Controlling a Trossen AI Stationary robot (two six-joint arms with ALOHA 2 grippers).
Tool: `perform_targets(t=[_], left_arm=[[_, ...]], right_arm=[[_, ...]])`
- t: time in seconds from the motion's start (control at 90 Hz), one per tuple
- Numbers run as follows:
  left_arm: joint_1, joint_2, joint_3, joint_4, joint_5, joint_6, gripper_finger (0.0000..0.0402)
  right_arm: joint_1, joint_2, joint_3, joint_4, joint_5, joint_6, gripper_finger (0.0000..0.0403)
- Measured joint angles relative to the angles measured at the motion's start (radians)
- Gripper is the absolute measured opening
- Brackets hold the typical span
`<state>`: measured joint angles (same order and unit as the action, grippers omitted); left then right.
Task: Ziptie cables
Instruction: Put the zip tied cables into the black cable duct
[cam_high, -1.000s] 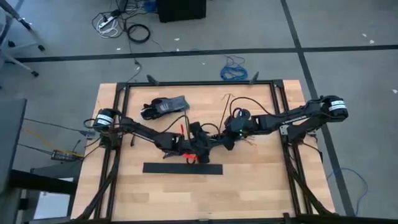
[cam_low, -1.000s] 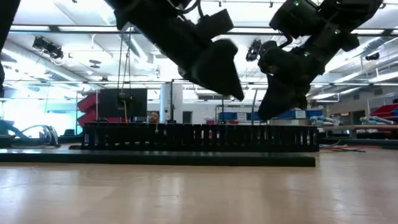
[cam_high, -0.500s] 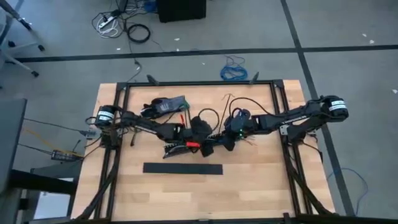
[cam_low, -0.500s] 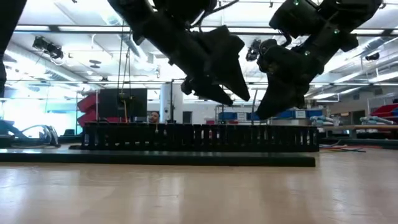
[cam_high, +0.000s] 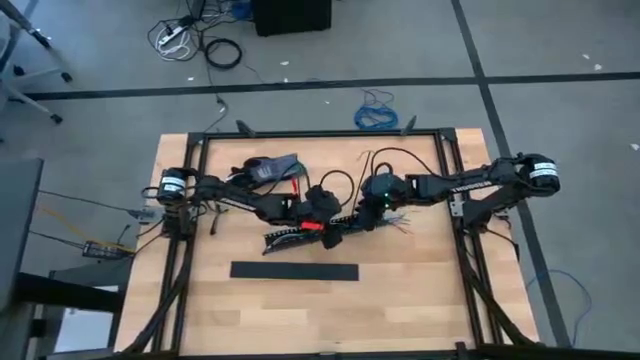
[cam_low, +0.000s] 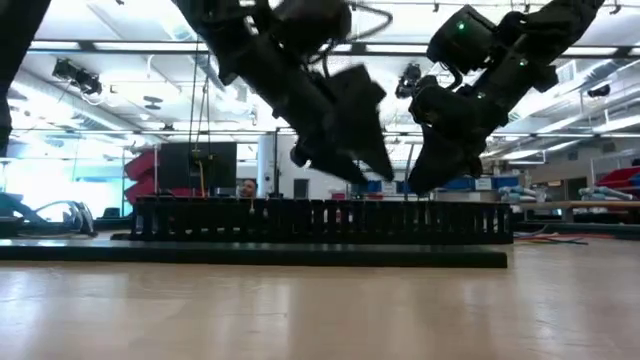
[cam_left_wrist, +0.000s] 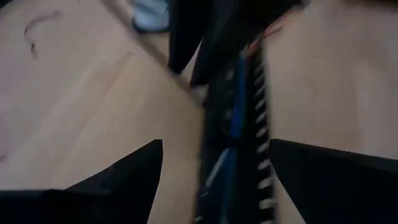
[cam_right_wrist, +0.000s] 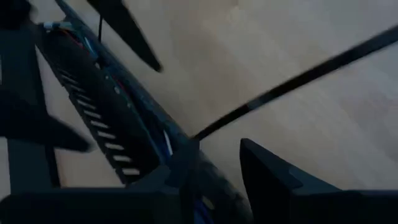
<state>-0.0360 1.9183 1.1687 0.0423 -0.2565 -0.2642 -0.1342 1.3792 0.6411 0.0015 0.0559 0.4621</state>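
A black slotted channel (cam_high: 300, 234) lies slantwise at the table's middle, with blue and white cables (cam_left_wrist: 231, 124) lying along its inside. My left gripper (cam_left_wrist: 214, 174) hovers open over it, one finger on either side and neither touching. My right gripper (cam_right_wrist: 217, 180) is partly open over the channel, short of its right end. A thin black ziptie (cam_right_wrist: 298, 78) runs from the channel's edge beside my right fingers out across the wood. In the low view both grippers hang above the table, the left (cam_low: 340, 150) and the right (cam_low: 430, 170). My right gripper does not hold the slotted channel between its two fingers, which reach along the channel from the table's right. The channel is down on the table.
A plain black strip lies flat, nearer the front edge, and fills the foreground of the low view (cam_low: 320, 225). A dark tool-like object (cam_high: 265, 170) sits at the far left. A black frame (cam_high: 320, 133) rims the table. Bare wood lies toward the near edge.
My left gripper has drawn back from near the front strip toward the table's far edge. In the low view its fingers have spread from one wedge into two. The slotted channel now shows beneath it, and has stayed where it was.
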Motion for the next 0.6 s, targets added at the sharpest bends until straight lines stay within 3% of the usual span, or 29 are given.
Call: perform_targets(t=[0.144, 0.6], left_arm=[[-0.003, 0.029, 0.000, 0.007, 0.011, 0.011, 0.0289], [0.004, 0.052, 0.001, 0.057, 0.094, -0.003, 0.0289]], right_arm=[[-0.019, 0.000, 0.000, 0.048, -0.060, -0.021, 0.0113], [-0.032, 0.000, 0.000, 0.046, -0.069, -0.038, 0.0113]])
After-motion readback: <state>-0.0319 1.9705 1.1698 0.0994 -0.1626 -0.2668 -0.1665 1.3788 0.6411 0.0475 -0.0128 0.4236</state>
